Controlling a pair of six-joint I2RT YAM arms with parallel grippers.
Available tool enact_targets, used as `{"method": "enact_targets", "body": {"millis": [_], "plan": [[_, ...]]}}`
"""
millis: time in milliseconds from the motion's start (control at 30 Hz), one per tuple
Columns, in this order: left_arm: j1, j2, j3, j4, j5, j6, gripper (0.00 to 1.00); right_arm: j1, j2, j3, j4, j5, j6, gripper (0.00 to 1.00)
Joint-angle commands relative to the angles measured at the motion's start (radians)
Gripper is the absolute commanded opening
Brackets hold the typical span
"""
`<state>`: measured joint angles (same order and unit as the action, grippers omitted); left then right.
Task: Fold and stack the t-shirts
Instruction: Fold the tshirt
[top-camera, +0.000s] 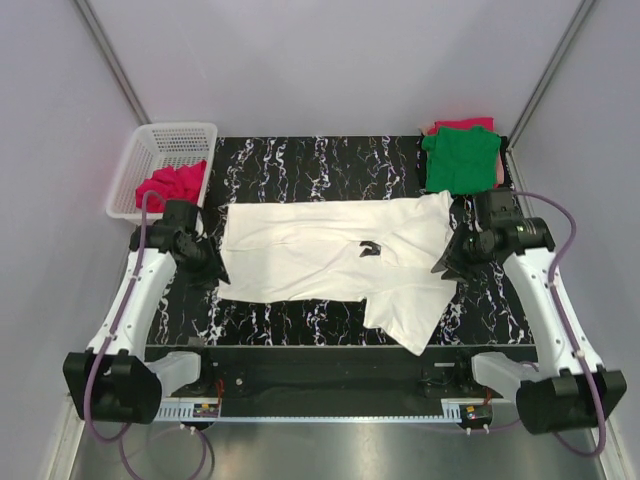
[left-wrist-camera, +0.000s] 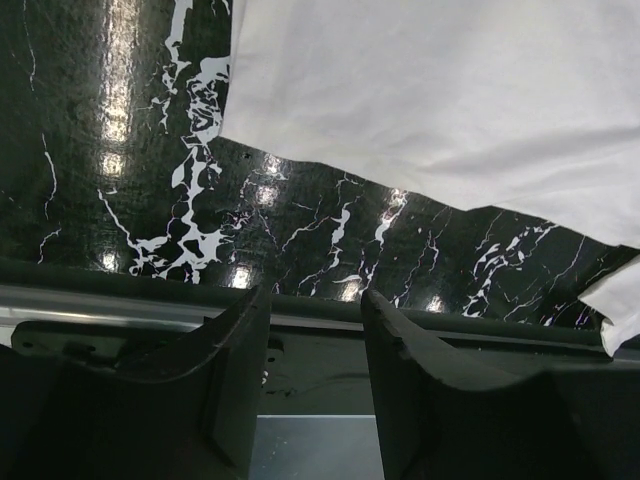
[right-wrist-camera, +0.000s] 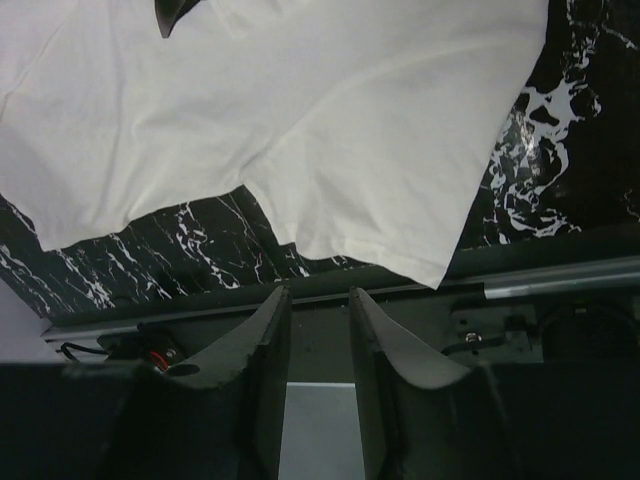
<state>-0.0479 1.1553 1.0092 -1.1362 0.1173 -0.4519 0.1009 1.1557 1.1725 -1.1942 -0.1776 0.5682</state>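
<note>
Near edge first. My left gripper sits low on the left side of the table, a black top with white veining. Its jaws are parted and there's nothing between them. On its wrist cam the fingers are clear of the cloth, with bare table between them and the hem.

My right gripper mirrors it on the right side. Its jaws are also parted with nothing held, though the gap looks narrower than the left one. From the top cam its tips look level with the shirt's right edge, and I can't tell whether they touch. On the wrist cam the fingers are off the fabric.

The white shirt lies between the two grippers. It is spread mostly flat across the middle of the table, long side running left to right. One flap on the right points toward me, and its corner reaches the near table edge. There is a small dark patch mid-shirt, and I can't tell what it is.

Farther back on the left, a white basket sits just off the table's far-left corner, holding a bunched pinkish-red shirt. At the far-right corner a green shirt is folded into a rough square, lying on top of some red cloth that peeks out at the back.
</note>
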Motion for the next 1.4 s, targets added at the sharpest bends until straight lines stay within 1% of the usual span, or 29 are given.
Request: {"method": "enact_targets", "body": {"millis": [0, 133, 200, 233, 300, 367, 433, 533, 567, 633, 700, 767, 800, 867, 933, 967, 1000, 1033, 1100, 1233, 1300, 1367], "plan": [[-0.003, -0.085, -0.012, 0.029, 0.053, 0.03, 0.46, 0.025, -0.132, -0.063, -0.07, -0.034, 0.076, 0.37], [-0.004, -0.15, -0.059, 0.029, 0.062, 0.005, 0.46, 0.056, -0.246, -0.135, -0.131, -0.036, 0.098, 0.36], [-0.006, -0.167, -0.083, 0.027, 0.064, 0.009, 0.46, 0.057, -0.296, -0.21, -0.149, -0.074, 0.114, 0.37], [-0.004, -0.183, -0.107, 0.02, 0.053, 0.009, 0.46, 0.06, -0.35, -0.232, -0.156, -0.082, 0.116, 0.38], [-0.004, -0.206, -0.132, 0.021, 0.051, 0.007, 0.46, 0.077, -0.393, -0.225, -0.166, -0.063, 0.151, 0.39], [-0.004, -0.221, -0.168, 0.032, 0.041, -0.014, 0.46, 0.077, -0.392, -0.217, -0.18, -0.057, 0.147, 0.38], [-0.004, -0.224, -0.187, 0.038, 0.051, -0.039, 0.46, 0.077, -0.348, -0.209, -0.189, -0.045, 0.128, 0.38], [-0.004, -0.223, -0.175, 0.046, 0.052, -0.057, 0.46, 0.079, -0.295, -0.203, -0.154, -0.037, 0.095, 0.38], [-0.004, -0.223, -0.166, 0.044, 0.045, -0.06, 0.46, 0.077, -0.284, -0.208, -0.121, -0.025, 0.081, 0.39], [-0.004, -0.215, -0.149, 0.046, 0.054, -0.073, 0.46, 0.079, -0.254, -0.212, -0.081, -0.051, 0.075, 0.39], [-0.004, -0.218, -0.147, 0.056, 0.058, -0.096, 0.46, 0.079, -0.26, -0.246, 0.019, -0.138, 0.11, 0.39], [-0.004, -0.226, -0.152, 0.065, 0.055, -0.105, 0.46, 0.079, -0.281, -0.31, 0.12, -0.181, 0.189, 0.39], [-0.004, -0.227, -0.152, 0.07, 0.062, -0.105, 0.46, 0.079, -0.295, -0.329, 0.137, -0.169, 0.208, 0.38], [-0.004, -0.22, -0.15, 0.075, 0.071, -0.102, 0.46, 0.079, -0.283, -0.369, 0.128, -0.105, 0.226, 0.36], [-0.004, -0.217, -0.144, 0.072, 0.07, -0.091, 0.46, 0.082, -0.223, -0.367, 0.085, -0.07, 0.219, 0.36], [-0.004, -0.217, -0.143, 0.073, 0.068, -0.088, 0.46, 0.082, -0.203, -0.36, 0.075, -0.016, 0.194, 0.37], [-0.004, -0.215, -0.142, 0.072, 0.067, -0.085, 0.46, 0.082, -0.171, -0.347, 0.064, 0.022, 0.188, 0.38], [-0.004, -0.215, -0.142, 0.072, 0.068, -0.084, 0.46, 0.082, -0.157, -0.317, 0.039, 0.096, 0.179, 0.39], [-0.004, -0.212, -0.142, 0.072, 0.065, -0.08, 0.47, 0.082, -0.107, -0.297, 0.033, 0.13, 0.168, 0.4], [-0.004, -0.197, -0.13, 0.072, 0.064, -0.071, 0.47, 0.082, 0.037, -0.22, -0.079, 0.268, 0.139, 0.39], [-0.004, -0.195, -0.116, 0.069, 0.059, -0.071, 0.47, 0.082, 0.091, -0.203, -0.085, 0.256, 0.145, 0.39], [-0.004, -0.192, -0.104, 0.064, 0.058, -0.073, 0.47, 0.082, 0.131, -0.149, -0.136, 0.26, 0.174, 0.39]]}}
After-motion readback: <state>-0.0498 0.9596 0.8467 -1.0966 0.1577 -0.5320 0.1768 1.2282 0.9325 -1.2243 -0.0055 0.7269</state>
